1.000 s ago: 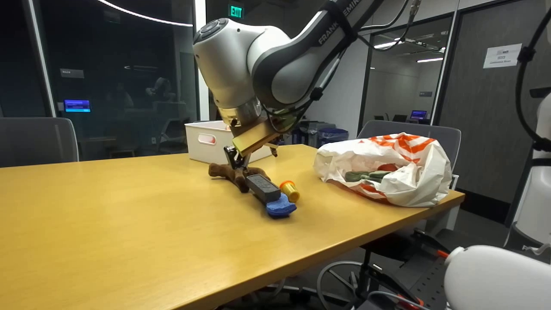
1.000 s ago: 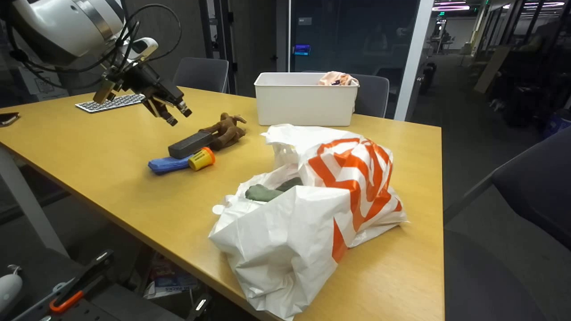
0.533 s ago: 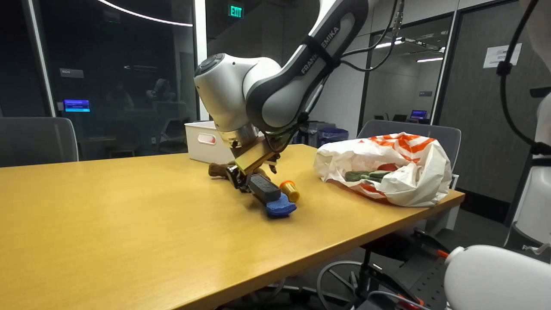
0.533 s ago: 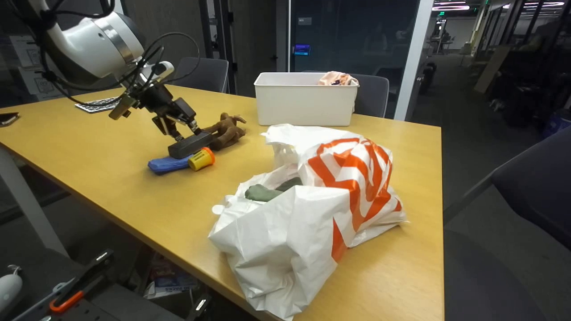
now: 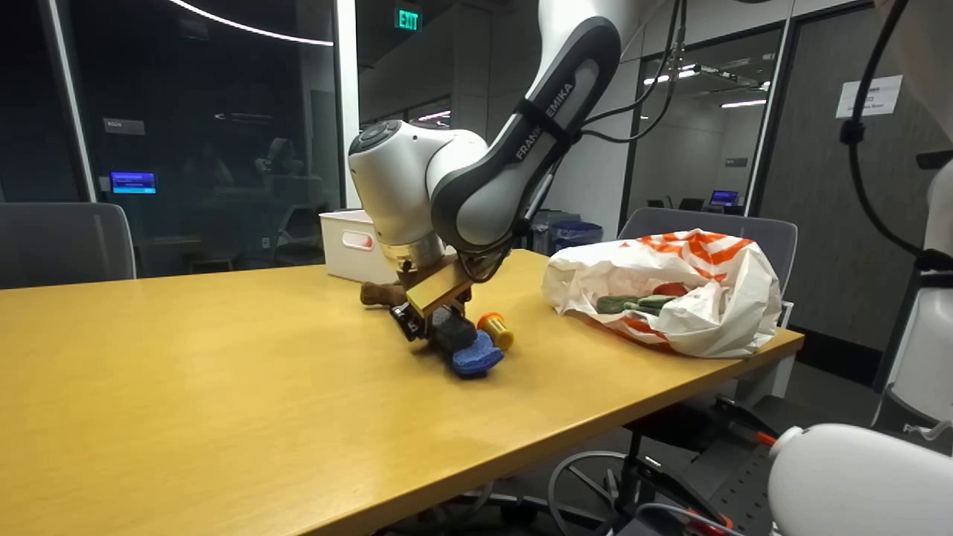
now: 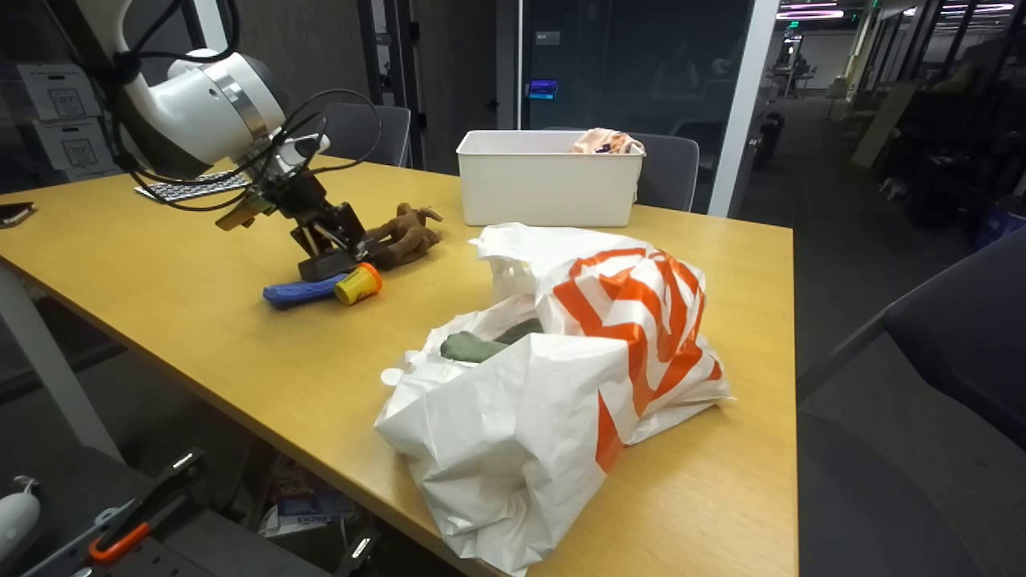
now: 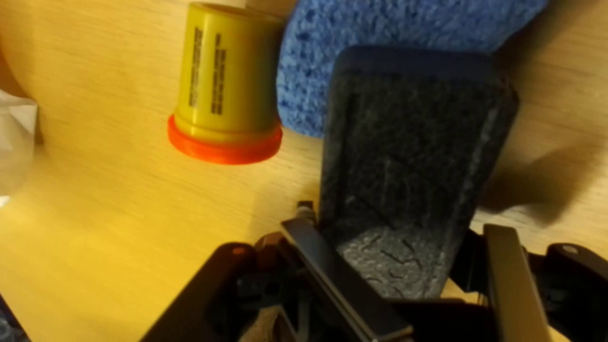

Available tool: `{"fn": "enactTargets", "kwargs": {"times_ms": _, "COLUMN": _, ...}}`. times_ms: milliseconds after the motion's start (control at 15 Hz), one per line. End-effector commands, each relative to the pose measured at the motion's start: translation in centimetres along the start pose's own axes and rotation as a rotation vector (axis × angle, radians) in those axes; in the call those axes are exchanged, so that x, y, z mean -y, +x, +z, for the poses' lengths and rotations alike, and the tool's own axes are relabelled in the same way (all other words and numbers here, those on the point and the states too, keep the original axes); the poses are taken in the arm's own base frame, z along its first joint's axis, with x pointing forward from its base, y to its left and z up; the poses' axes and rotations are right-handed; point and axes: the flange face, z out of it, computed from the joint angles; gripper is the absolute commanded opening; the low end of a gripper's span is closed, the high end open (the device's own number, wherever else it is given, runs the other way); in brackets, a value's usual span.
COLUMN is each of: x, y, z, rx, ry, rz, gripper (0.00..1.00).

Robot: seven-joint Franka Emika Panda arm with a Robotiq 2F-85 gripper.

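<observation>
My gripper (image 6: pixel 330 250) is low over the table, its fingers on either side of a dark grey-black block (image 6: pixel 325 267). In the wrist view the gripper (image 7: pixel 389 237) has both fingers by the long sides of the block (image 7: pixel 408 152), near one end. The block's far end rests on a blue sponge-like piece (image 7: pixel 380 23). A yellow cup with an orange lid (image 7: pixel 228 71) lies on its side beside the blue piece. A brown plush toy (image 6: pixel 405 232) lies just behind the gripper, partly hidden in an exterior view (image 5: pixel 381 294).
A white plastic bag with orange print (image 6: pixel 513 417) holds green items (image 6: pixel 473 346). A white bin (image 6: pixel 553 188) with cloth stands at the back. A keyboard (image 6: pixel 196 187) and a phone (image 6: pixel 14 212) lie on the wooden table (image 5: pixel 223 387).
My gripper has come down from above, open, onto the block and is closing around it. The block, blue piece and yellow cup have shifted slightly.
</observation>
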Motion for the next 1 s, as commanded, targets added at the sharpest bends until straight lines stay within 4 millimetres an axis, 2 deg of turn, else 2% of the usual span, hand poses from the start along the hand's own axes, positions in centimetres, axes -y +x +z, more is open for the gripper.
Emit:
{"fn": "enactTargets", "kwargs": {"times_ms": 0, "x": -1.5, "y": -0.2, "z": -2.6, "rx": -0.038, "ry": -0.012, "rz": -0.002, "gripper": 0.31}}
{"fn": "enactTargets", "kwargs": {"times_ms": 200, "x": -3.4, "y": -0.9, "z": -5.0, "rx": -0.071, "ry": -0.073, "rz": 0.036, "gripper": 0.31}}
{"fn": "enactTargets", "kwargs": {"times_ms": 400, "x": -7.3, "y": -1.9, "z": -5.7, "rx": -0.086, "ry": -0.222, "rz": 0.131, "gripper": 0.31}}
{"fn": "enactTargets", "kwargs": {"times_ms": 600, "x": -11.6, "y": -3.8, "z": -3.2, "rx": 0.017, "ry": -0.375, "rz": 0.218, "gripper": 0.31}}
{"fn": "enactTargets", "kwargs": {"times_ms": 933, "x": -18.2, "y": -8.0, "z": 4.9, "rx": 0.216, "ry": -0.589, "rz": 0.338, "gripper": 0.31}}
